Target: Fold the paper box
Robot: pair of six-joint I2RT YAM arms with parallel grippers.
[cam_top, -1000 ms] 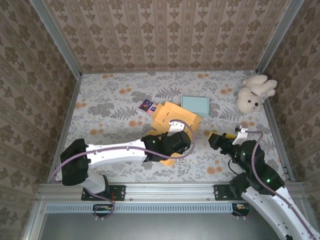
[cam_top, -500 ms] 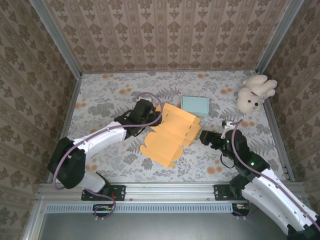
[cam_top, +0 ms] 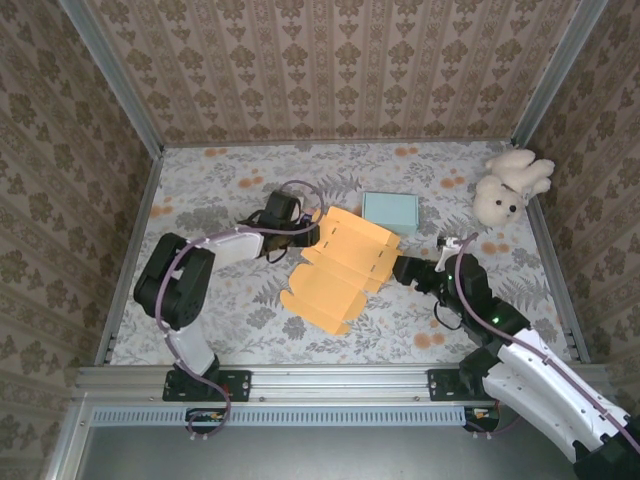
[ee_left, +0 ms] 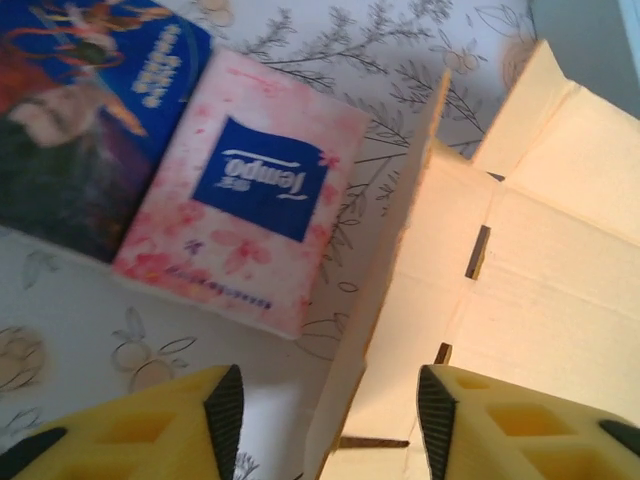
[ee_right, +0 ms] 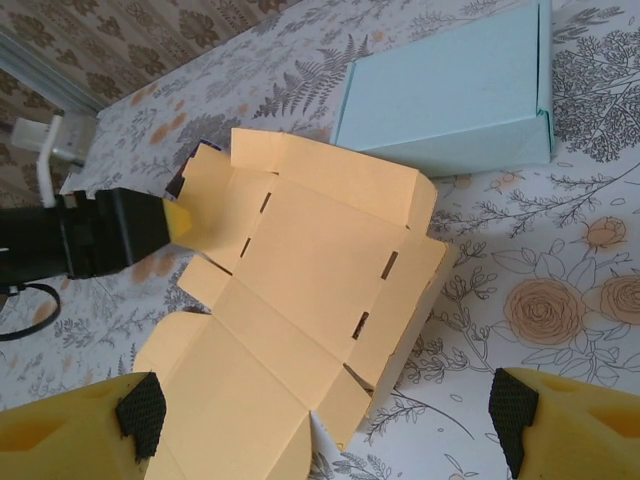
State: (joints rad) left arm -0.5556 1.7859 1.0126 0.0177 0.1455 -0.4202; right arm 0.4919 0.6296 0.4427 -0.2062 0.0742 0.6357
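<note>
Paper box (cam_top: 345,268) lies opened out mid-table, the left gripper (cam_top: 306,232) at its far-left corner and the right gripper (cam_top: 404,270) at its right edge. In the left wrist view the fingers (ee_left: 200,420) stand apart with a raised flap (ee_left: 400,280) between them (not pinched, I judge). Close them only once the edge is centred. In the right wrist view the jaws are wide apart, and they should steady the near panel.
</note>
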